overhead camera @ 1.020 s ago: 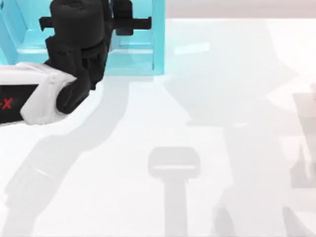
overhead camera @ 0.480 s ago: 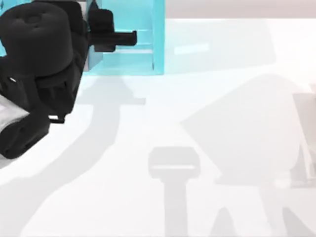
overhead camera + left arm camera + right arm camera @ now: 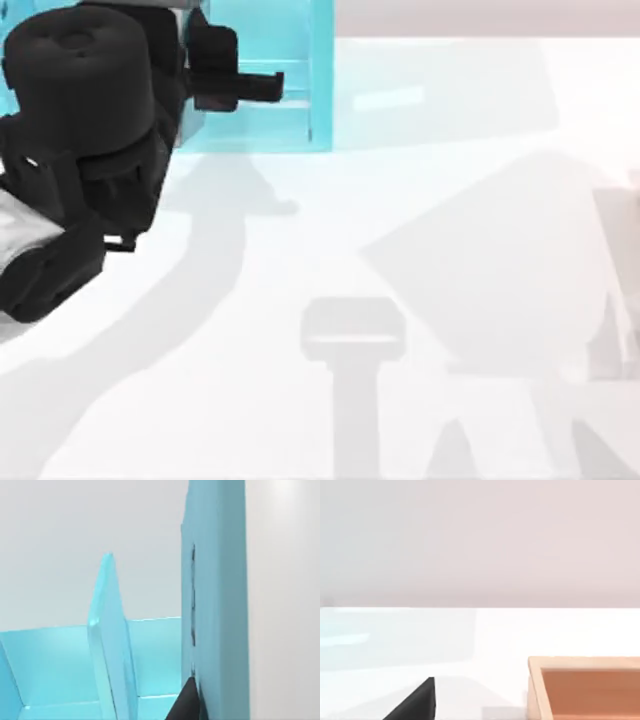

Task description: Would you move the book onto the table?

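At the table's (image 3: 330, 260) far-left corner, the left gripper (image 3: 245, 85) is reaching into the light-blue shelf unit (image 3: 320, 90). I can't tell its grip state.

In the left wrist view, 1 tall pale-blue slab is standing upright just beside a thin divider (image 3: 112, 645). I'm reading that slab as the book (image 3: 215, 605), still inside the shelf and not on the table. The gripper's black edge is lying against its side.

I'm expecting a stiff, fairly heavy hardback with a glossy, slippery cover. I'm thinking the best clamp is across both covers, mid-length and near the spine, so it isn't pivoting or fanning open.

Toward the table's right side, the right gripper (image 3: 415, 702) is sitting parked near an orange-brown box (image 3: 585, 690). I can't tell its grip state either.
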`<state>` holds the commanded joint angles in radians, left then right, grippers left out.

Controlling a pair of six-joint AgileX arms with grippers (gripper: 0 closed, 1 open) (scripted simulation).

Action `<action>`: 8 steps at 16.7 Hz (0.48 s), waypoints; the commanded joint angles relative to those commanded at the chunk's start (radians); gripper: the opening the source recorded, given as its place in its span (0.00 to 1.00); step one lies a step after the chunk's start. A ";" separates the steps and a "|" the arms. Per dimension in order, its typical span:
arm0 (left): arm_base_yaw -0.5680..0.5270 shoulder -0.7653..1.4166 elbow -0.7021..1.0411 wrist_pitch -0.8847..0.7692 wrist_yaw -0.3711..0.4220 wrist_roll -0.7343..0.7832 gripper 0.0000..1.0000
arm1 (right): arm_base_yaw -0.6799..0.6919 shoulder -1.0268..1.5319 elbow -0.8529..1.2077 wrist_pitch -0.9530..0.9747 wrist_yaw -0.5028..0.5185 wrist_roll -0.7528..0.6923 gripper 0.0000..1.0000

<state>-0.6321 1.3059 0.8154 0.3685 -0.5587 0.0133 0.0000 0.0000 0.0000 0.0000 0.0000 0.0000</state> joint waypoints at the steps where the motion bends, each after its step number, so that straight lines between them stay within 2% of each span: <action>1: -0.010 0.004 0.007 -0.009 -0.002 0.040 0.00 | 0.000 0.000 0.000 0.000 0.000 0.000 1.00; 4: -0.047 0.026 0.035 -0.049 -0.014 0.218 0.00 | 0.000 0.000 0.000 0.000 0.000 0.000 1.00; 8: -0.111 0.077 0.077 -0.119 -0.044 0.594 0.00 | 0.000 0.000 0.000 0.000 0.000 0.000 1.00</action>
<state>-0.7431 1.3830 0.8926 0.2496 -0.6023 0.6075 0.0000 0.0000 0.0000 0.0000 0.0000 0.0000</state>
